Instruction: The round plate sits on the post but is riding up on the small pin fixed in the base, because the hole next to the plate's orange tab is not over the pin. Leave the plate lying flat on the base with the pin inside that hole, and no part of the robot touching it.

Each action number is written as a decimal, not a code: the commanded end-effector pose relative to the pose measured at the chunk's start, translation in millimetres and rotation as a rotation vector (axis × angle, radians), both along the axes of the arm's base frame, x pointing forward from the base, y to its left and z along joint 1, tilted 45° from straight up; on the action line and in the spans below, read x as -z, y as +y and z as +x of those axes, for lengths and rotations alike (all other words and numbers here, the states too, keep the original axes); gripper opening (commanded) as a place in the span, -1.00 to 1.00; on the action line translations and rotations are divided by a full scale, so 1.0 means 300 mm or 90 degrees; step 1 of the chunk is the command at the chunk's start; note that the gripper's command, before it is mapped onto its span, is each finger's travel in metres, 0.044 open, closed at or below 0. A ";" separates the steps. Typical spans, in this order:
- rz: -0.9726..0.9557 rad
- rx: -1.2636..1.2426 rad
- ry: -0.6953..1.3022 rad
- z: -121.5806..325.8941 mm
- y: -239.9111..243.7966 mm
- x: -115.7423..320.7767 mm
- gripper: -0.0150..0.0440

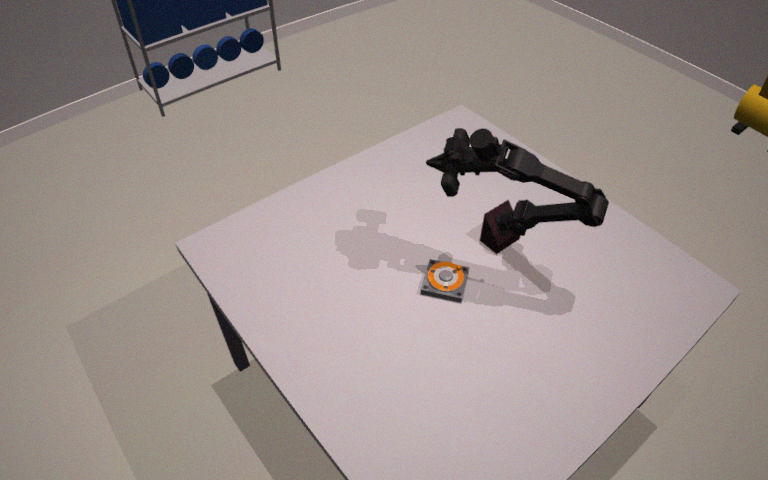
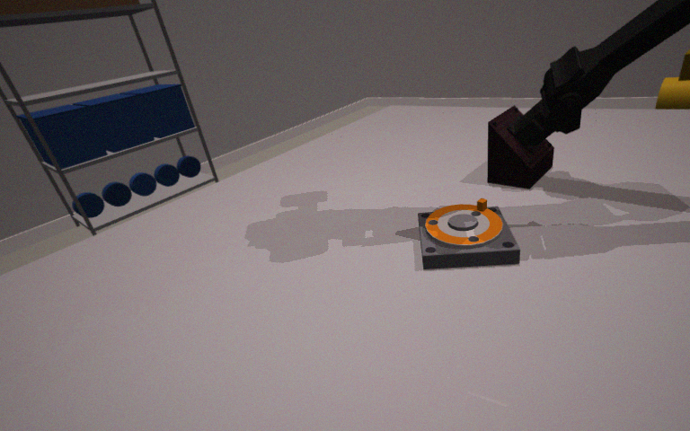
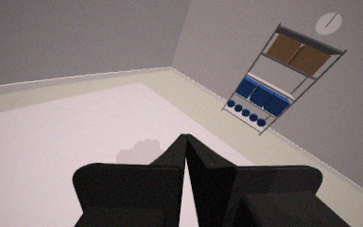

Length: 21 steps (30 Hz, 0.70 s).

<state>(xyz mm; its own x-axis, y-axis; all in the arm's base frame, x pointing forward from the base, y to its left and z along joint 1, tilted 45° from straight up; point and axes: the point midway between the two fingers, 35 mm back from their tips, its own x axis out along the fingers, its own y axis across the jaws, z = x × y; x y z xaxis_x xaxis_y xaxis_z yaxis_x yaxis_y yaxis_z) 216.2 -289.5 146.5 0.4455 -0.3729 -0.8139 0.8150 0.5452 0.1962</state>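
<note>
the white worktop (image 1: pixel 396 362) carries everything in play. the arm (image 1: pixel 557 183) rises from its dark red mount (image 1: pixel 498 226), which sits toward the worktop's far right edge in the top view, folds back at the elbow, then reaches across toward the far corner. its gripper (image 1: pixel 433 163) hangs above the worktop near that far corner, well apart from the fixture. in the wrist view the gripper (image 3: pixel 185 138) has its two dark fingers pressed together at the tips, narrow, with nothing between them, pointing out over the worktop's far edge toward the shelf unit (image 3: pixel 284 78) against the wall.

the grey square base (image 2: pixel 468 254) lies near the middle of the worktop, a little toward the mount, partly inside the arm's shadow. dark holes mark its corners. on it sits the round plate (image 2: pixel 442 231), an orange ring around a pale inner ring, seated over the grey post (image 2: pixel 463 221) at its centre. small dark holes are spaced around the orange band. the orange tab (image 2: pixel 482 204) stands up at the plate's rim on the side facing the mount. the pin is too small to make out in any view, and whether the plate is tilted or flat cannot be told. no part of the robot touches the plate.
</note>
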 end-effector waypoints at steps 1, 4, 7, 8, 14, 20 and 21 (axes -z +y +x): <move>0.097 -0.165 0.049 0.065 0.178 0.118 -0.49; 0.186 -0.317 0.081 0.097 0.355 0.193 -0.49; 0.271 -0.449 0.101 0.102 0.518 0.239 -0.49; 0.278 -0.460 0.102 0.101 0.532 0.242 -0.49; 0.485 -0.720 0.110 0.041 0.874 0.260 -0.49; 0.505 -0.741 0.109 0.033 0.903 0.257 -0.49; 0.505 -0.741 0.109 0.033 0.903 0.257 -0.49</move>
<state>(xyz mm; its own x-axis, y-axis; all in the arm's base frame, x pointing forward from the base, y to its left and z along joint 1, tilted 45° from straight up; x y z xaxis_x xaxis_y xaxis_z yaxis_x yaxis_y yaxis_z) 229.2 -27.4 68.6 0.0759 0.6760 -0.7330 0.0454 0.7320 0.6798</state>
